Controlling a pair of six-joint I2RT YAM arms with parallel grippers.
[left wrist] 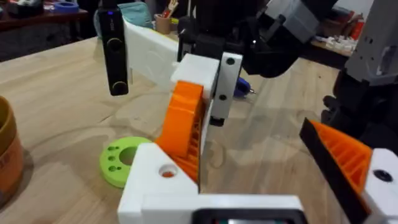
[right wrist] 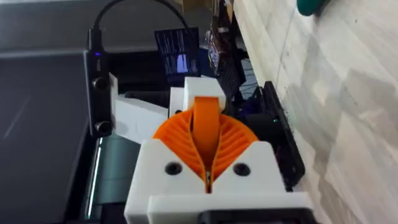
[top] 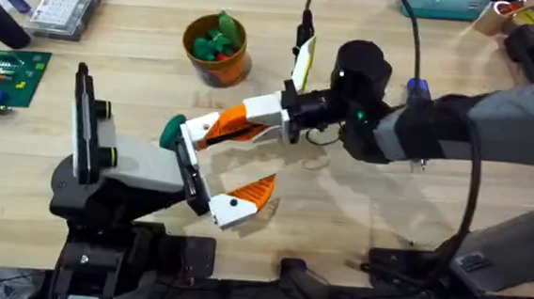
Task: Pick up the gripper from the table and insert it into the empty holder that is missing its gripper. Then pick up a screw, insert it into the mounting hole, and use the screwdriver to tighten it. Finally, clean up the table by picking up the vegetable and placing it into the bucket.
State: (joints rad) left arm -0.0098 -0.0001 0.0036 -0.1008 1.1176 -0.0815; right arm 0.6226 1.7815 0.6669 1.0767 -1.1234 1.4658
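Note:
The gripper (top: pixel 231 125), a long orange ribbed finger on a white base, lies level above the table (top: pixel 357 203). My right gripper (top: pixel 268 112) is shut on its tapered end, with both orange pads (right wrist: pixel 230 140) pressed against it. Its white base (left wrist: pixel 155 177) sits at the far end of the holder's black rail (top: pixel 188 168), which is my left arm's head. My left gripper (top: pixel 248 158) stands open; its one mounted finger (top: pixel 250 194) is at the rail's near end. The orange-brown bucket (top: pixel 238 65) at the back holds green and red vegetable pieces (top: pixel 220 41). A blue-handled screwdriver (top: pixel 416 85) lies behind the right arm. No screw shows.
A green disc with holes (left wrist: pixel 121 160) lies on the table beside the holder. At the back left are a clear compartment box (top: pixel 65 8) and a green circuit board (top: pixel 8 75). Clutter lines the back right corner (top: pixel 530 27).

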